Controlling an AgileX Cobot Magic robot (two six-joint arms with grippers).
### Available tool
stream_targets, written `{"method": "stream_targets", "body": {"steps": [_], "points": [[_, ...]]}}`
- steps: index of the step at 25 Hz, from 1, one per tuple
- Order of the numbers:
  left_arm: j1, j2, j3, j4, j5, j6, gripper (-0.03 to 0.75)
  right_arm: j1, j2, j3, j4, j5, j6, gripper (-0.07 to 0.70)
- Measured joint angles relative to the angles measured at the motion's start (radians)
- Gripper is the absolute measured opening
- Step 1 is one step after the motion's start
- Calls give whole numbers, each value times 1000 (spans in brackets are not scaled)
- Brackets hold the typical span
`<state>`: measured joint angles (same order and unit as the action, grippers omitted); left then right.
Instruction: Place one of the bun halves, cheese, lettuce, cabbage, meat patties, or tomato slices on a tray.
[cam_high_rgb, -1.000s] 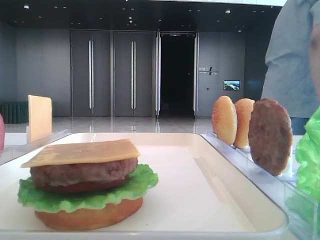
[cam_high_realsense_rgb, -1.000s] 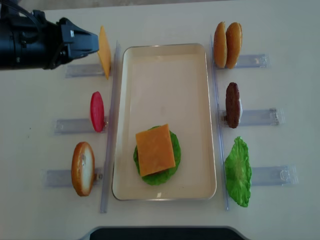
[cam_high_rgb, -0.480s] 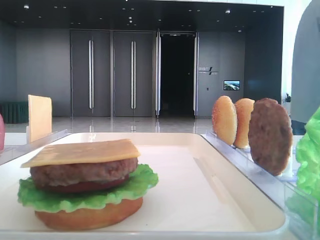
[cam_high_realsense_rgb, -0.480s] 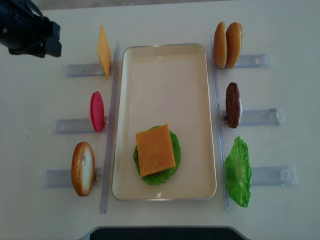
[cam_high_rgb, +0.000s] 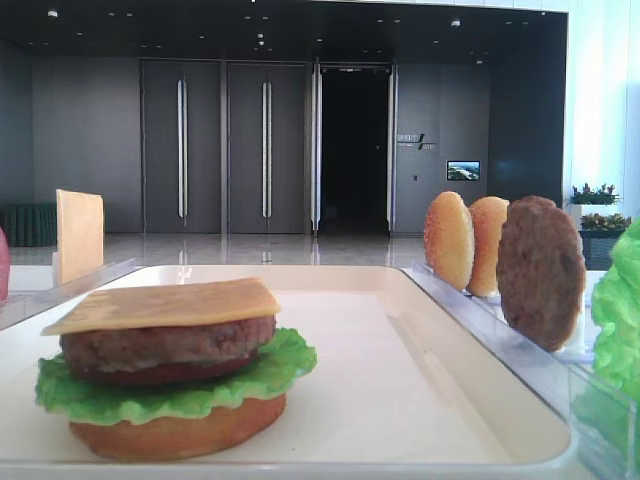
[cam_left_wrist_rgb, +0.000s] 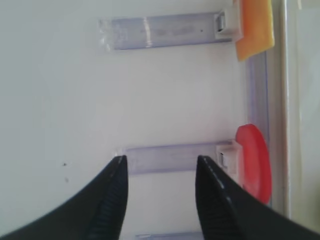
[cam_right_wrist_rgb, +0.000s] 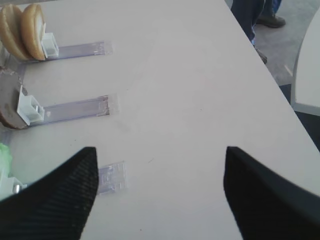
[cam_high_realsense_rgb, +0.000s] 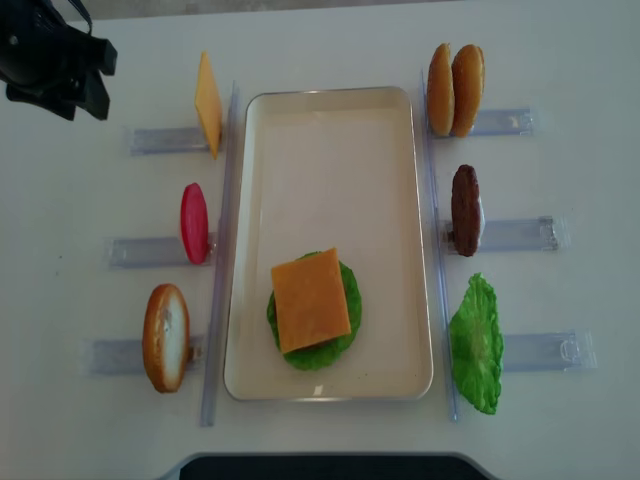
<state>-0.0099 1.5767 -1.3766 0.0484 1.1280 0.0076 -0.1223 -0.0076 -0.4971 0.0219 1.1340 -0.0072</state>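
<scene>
Lying flat, the cheese slice (cam_high_realsense_rgb: 311, 299) tops the stack at the tray's (cam_high_realsense_rgb: 330, 110) 6 o'clock end, flat sides facing 12 and 6; both the left pincer (cam_left_wrist_rgb: 160, 187) and right pincer (cam_right_wrist_rgb: 157, 172) gape empty.

Glossy cream tray (cam_high_realsense_rgb: 330, 100), clear plastic holders (cam_high_realsense_rgb: 520, 235), grainy patty (cam_high_rgb: 540, 270).

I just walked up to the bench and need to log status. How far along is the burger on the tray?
Done: on the tray, a stack of bun half, lettuce, patty and cheese on top. In hand: nothing; the left gripper hovers open over the table beside the tomato slice, and the right gripper is open too. Left: a top bun, for instance the one still standing in the left holder.
</scene>
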Motion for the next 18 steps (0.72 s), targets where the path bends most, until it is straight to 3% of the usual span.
{"method": "stream_targets", "body": {"steps": [5,12,18], "points": [[17,19,-51,57,41,-41,345,0,0,0,0,0,0,527],[159,53,-53,-72,61,2,333,0,0,0,0,0,0,527],[162,53,-53,-115,80,49,330,0,0,0,0,0,0,527]]}}
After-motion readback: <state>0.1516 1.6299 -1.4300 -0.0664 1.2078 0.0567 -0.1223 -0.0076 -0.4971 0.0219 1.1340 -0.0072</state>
